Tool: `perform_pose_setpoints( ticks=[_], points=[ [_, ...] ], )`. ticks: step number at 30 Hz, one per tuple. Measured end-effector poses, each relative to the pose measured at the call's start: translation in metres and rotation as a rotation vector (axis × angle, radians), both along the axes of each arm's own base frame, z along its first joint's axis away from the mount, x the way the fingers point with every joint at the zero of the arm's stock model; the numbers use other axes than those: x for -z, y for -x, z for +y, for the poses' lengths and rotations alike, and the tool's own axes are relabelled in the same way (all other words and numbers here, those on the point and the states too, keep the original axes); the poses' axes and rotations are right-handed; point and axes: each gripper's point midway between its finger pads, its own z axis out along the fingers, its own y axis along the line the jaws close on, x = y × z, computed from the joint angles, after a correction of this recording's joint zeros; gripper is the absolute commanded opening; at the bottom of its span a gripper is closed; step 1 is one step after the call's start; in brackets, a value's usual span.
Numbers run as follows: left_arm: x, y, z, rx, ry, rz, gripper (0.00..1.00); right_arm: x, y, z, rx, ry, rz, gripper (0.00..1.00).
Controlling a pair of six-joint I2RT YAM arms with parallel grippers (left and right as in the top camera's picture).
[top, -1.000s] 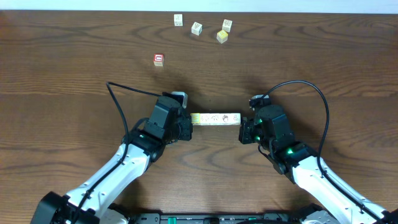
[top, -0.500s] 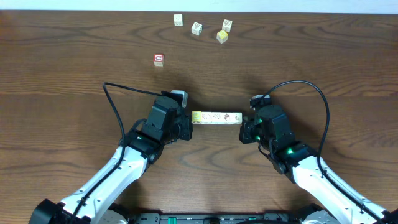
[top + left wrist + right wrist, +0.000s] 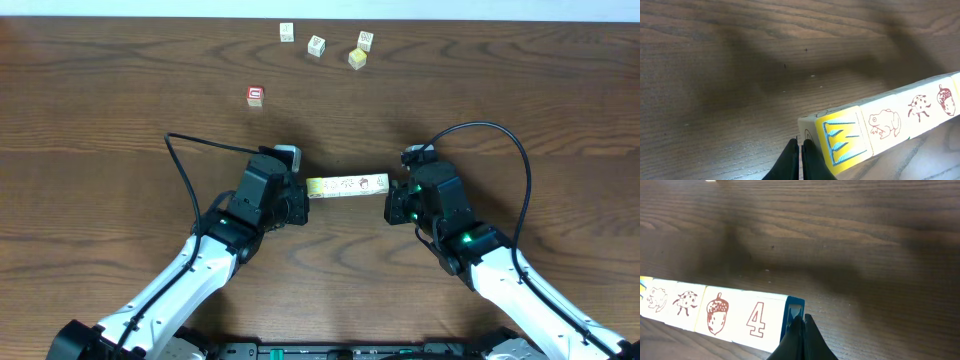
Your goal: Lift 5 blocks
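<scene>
Nudged a touch toward the red cube [image 3: 255, 95] since a second ago, the row of five blocks [image 3: 347, 185] now sits slightly tilted. My left gripper [image 3: 801, 152] and right gripper [image 3: 799, 325], both pinched fully closed, squeeze its ends. The shadow beneath suggests it's off the table [image 3: 100, 150], so I judge the lift nearly done.

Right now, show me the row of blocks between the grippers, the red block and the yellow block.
row of blocks [image 3: 347, 185]: overhead view, middle of its top face.
red block [image 3: 255, 95]: overhead view, its top face.
yellow block [image 3: 356, 59]: overhead view, its top face.
</scene>
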Motion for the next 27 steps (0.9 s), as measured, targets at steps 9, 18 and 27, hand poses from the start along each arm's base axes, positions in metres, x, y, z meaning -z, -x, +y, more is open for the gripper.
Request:
perform_pose_setpoints(
  ticks=[9, 18, 27],
  points=[
    [0.000, 0.000, 0.000, -0.001, -0.001, -0.001, 0.07, 0.007, 0.007, -0.001, -0.003, 0.030, 0.028, 0.01],
    [0.000, 0.000, -0.001, 0.003, 0.003, 0.001, 0.07, 0.011, 0.012, -0.002, 0.005, 0.034, 0.059, 0.01],
    [0.000, 0.000, 0.000, 0.002, 0.002, 0.001, 0.07, 0.007, 0.009, -0.001, 0.010, 0.031, 0.053, 0.01]
  ],
)
